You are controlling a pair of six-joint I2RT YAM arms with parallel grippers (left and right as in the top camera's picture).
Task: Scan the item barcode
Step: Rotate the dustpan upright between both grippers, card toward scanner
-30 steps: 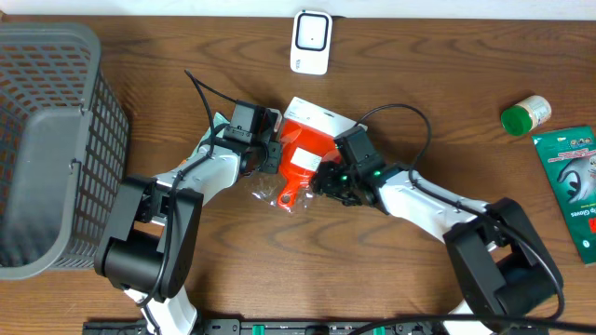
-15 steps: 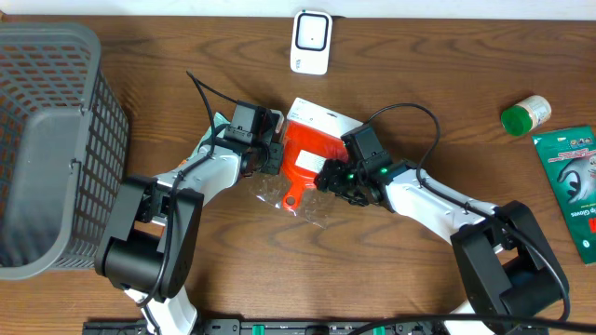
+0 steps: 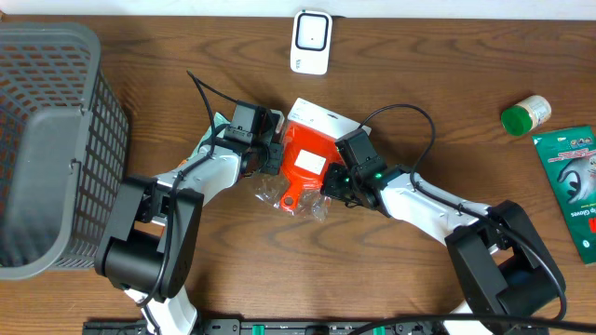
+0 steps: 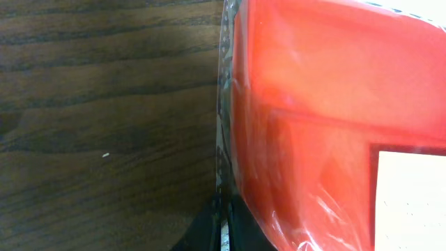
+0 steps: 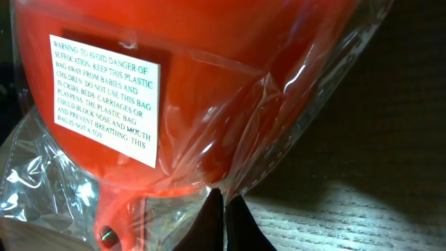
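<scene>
Left gripper (image 3: 276, 155) and right gripper (image 3: 327, 182) both clamped onto the bagged orange item (image 3: 303, 160), one pinching each side of its plastic

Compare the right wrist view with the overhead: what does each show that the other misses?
Right wrist only: the white suffocation-warning label, its print readable, and the right pincer pinched shut on a fold of the clear plastic bag. Overhead only: the gray basket, white scanner, green-capped bottle and green glove packet. Both: the orange item in its bag, on the wooden table.
</scene>
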